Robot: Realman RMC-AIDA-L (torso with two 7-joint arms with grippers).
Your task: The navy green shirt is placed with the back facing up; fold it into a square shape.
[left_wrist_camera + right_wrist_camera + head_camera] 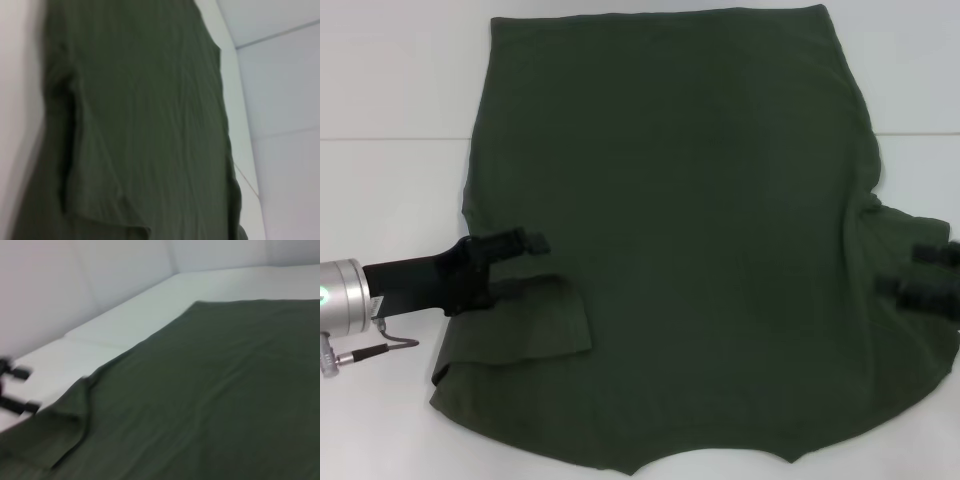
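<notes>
Olive navy green shirt point(680, 230), no legible lettering; left gripper point(525, 252), right gripper point(928, 272) jaws apart

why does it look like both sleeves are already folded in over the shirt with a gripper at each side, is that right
Not quite. In the head view only the sleeve on the robot's left is folded in over the shirt; the right sleeve lies out to the side. The rest holds: the left gripper and right gripper sit at either side.
</notes>
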